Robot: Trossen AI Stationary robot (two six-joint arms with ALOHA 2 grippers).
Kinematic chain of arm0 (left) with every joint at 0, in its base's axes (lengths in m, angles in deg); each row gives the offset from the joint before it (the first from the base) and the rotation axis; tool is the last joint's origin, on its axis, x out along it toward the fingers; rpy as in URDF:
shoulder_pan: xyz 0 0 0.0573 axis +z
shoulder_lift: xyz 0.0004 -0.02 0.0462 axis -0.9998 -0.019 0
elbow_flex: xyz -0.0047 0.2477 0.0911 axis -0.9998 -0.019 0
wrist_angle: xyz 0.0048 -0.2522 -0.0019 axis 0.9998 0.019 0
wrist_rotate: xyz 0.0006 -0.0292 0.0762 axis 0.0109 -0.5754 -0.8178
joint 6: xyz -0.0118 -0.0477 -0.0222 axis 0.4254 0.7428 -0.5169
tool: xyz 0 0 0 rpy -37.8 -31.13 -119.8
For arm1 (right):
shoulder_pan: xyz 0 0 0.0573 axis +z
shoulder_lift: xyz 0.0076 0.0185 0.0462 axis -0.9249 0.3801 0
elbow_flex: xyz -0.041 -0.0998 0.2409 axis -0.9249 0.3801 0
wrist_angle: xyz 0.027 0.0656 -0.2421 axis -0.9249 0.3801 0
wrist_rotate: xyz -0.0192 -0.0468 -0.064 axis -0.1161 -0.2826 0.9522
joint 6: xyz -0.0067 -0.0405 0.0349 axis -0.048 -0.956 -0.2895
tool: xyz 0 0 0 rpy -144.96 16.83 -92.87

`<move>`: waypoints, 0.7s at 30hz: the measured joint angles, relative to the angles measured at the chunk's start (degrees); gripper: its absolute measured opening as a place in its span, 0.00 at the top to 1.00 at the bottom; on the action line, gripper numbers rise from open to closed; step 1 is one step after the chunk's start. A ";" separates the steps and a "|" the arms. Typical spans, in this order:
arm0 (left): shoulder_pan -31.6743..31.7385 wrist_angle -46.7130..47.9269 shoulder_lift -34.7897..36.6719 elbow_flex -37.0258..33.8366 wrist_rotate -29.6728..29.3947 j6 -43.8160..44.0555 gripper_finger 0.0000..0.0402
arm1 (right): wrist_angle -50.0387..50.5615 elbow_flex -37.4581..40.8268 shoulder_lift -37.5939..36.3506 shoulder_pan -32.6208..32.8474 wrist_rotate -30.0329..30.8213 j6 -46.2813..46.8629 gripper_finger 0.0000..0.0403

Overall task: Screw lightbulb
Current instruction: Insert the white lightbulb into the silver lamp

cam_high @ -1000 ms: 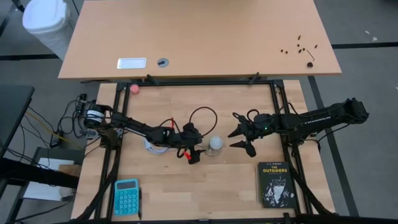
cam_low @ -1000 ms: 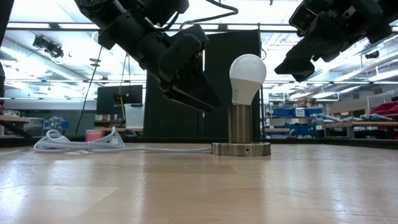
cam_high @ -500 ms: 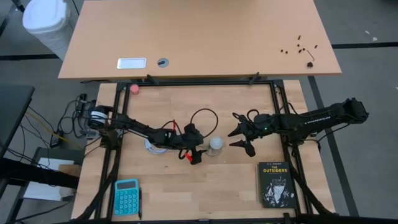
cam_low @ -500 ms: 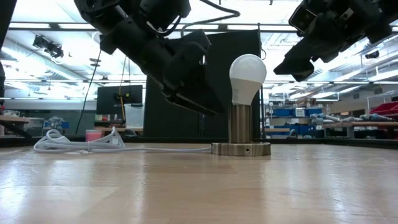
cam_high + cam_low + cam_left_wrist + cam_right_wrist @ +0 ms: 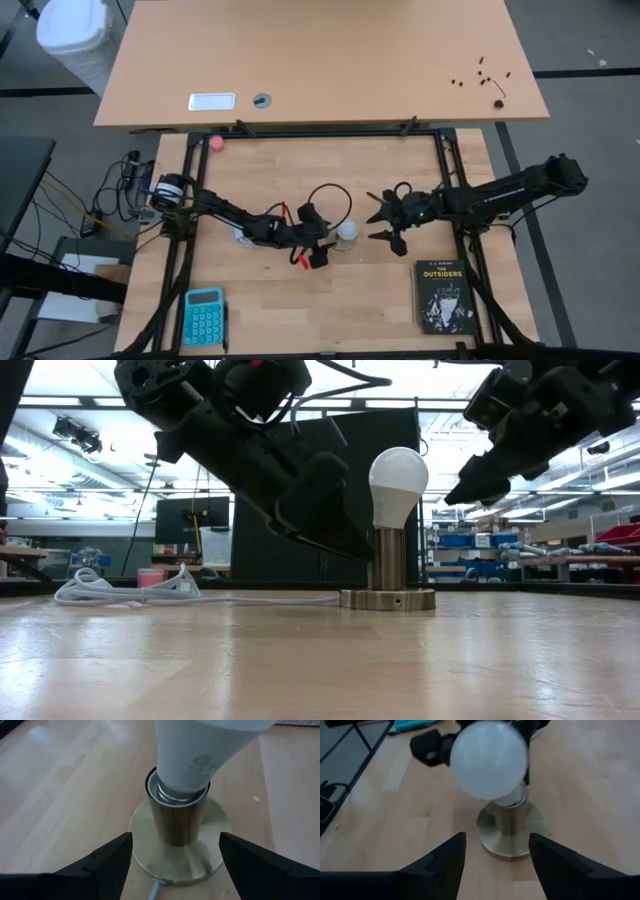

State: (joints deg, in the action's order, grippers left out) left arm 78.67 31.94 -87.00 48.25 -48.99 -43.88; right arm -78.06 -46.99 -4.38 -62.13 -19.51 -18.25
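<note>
Lightbulb [image 5: 398, 485] seated in socket [image 5: 387, 574], print illegible; book [image 5: 442, 296] reads "THE OUTSIDERS". Both arms' jaws apart, empty.

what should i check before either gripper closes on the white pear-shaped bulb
1. White pear-shaped lightbulb seated in brass cylindrical socket: ok, upright, threads still showing.
2. Left gripper open: ok, fingers either side of the socket, not touching.
3. Right gripper open, facing the bulb: ok, apart from it.
4. White cord joined to the base: ok.
5. Bulb fully tightened: cannot tell.
</note>
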 joint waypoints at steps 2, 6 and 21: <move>0.01 -0.03 0.00 0.00 -0.07 0.22 0.25 | -2.21 0.00 2.26 0.89 0.00 -0.04 0.43; 0.01 -0.56 0.00 0.00 -1.49 0.33 0.25 | -8.03 0.00 6.88 2.36 1.94 -0.42 0.44; 0.05 -2.58 -0.73 0.07 3.58 0.06 0.32 | -10.63 0.04 10.57 4.99 10.01 1.32 0.44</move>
State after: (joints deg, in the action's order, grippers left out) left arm 78.72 29.36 -87.74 48.32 -45.41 -43.82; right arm -88.69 -46.95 6.20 -57.14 -9.50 -16.93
